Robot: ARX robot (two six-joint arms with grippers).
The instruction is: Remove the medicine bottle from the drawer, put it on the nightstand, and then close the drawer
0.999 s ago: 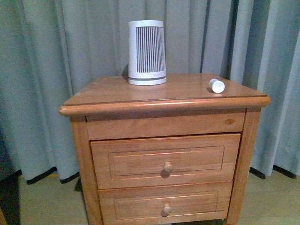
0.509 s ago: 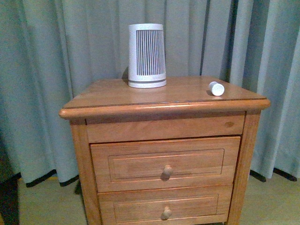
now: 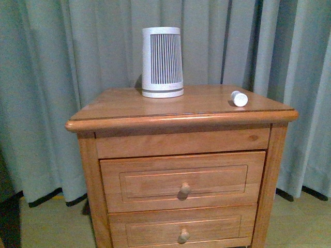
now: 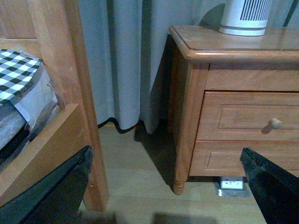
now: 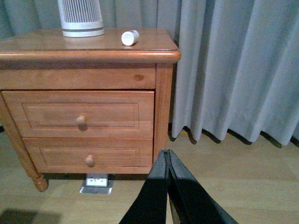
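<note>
Medicine bottle lying upper right on nightstand; drawer flush, likely finished. Left gripper spread wide, right gripper pinched on nothing.

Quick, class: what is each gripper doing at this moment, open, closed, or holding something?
Left gripper: open, jaws wide apart, holding nothing.
Right gripper: closed, jaws pressed together, holding nothing.

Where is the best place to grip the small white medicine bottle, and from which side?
The medicine bottle lies tipped on its side on the nightstand top, cap toward the front. Probably come from above and close across its round body.
</note>
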